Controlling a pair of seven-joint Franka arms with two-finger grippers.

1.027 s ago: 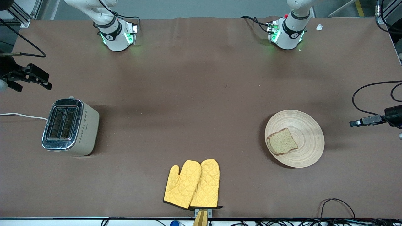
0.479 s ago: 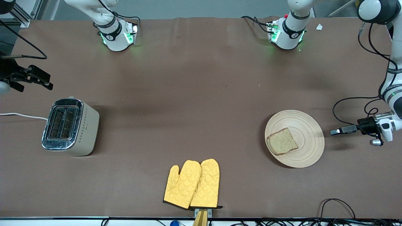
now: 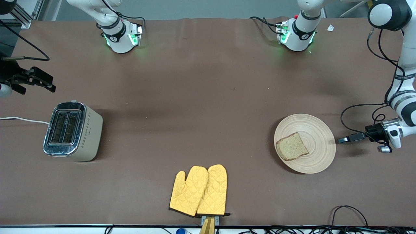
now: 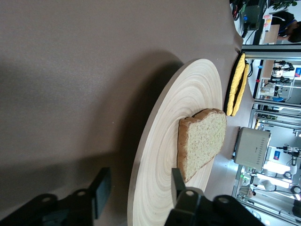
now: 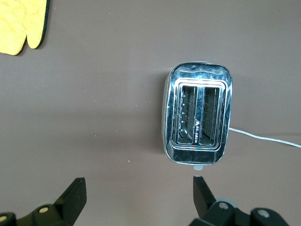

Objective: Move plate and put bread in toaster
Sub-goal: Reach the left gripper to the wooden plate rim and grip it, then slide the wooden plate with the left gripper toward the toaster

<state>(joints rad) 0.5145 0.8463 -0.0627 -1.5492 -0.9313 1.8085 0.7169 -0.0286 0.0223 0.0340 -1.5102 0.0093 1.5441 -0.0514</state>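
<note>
Left wrist view: plate (image 4: 164, 141) rim sits between the open left jaws.

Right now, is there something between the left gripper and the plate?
Nothing visible. The left gripper, fingers open, is level with the plate rim at the left arm's end; its jaws are already at the rim.

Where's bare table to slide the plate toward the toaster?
Bare cloth runs from the plate to the toaster, above the yellow mitts, which crowd the camera-side edge. The open left gripper straddles the plate's rim across from the bread; the open right gripper hangs above the toaster.
</note>
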